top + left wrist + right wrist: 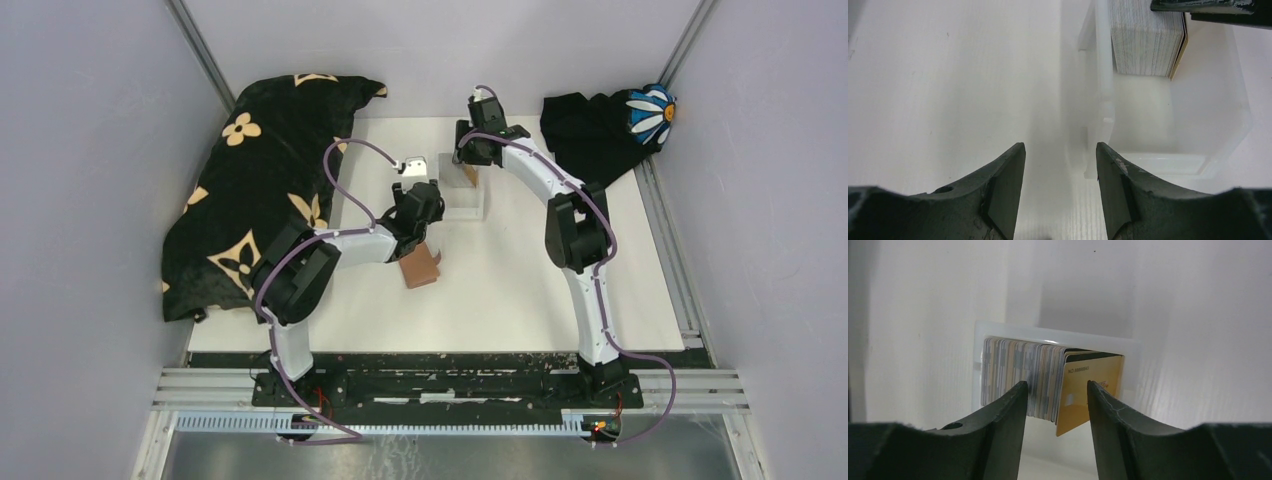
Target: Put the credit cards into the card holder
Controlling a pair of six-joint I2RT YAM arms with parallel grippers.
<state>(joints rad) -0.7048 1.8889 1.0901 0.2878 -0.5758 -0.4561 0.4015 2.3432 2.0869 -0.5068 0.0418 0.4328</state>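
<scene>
So, my read was that the job sat at the pick-a-card step, with nothing in the card holder (421, 268) yet as far as I could see. The right gripper (1057, 385) hung right over the white tray (1048, 332), where the credit cards (1018, 372) stood on edge in one tight row. Its jaws were parted fairly wide and lined up on the end of that row, where a gold card (1093, 390) leaned out a bit from the rest. Nothing was pinched at that point. I could see a gap on both sides.

The left gripper (1060, 147) was also open with nothing between its fingers, just bare table (948, 90), and it was parked just beside the tray's near wall. The tan holder lay on the table near the left arm's wrist, well apart from the tray. (I couldn't tell from above whether it was folded shut or lying open.)

I'd guess the next move was for the right gripper to come down and close on only that leaning gold card. That's the fiddly part, because the neighbours were packed close and a sloppy pinch could drag two or three out. After that someone would have to steady the holder, and the left gripper looked the obvious candidate.
</scene>
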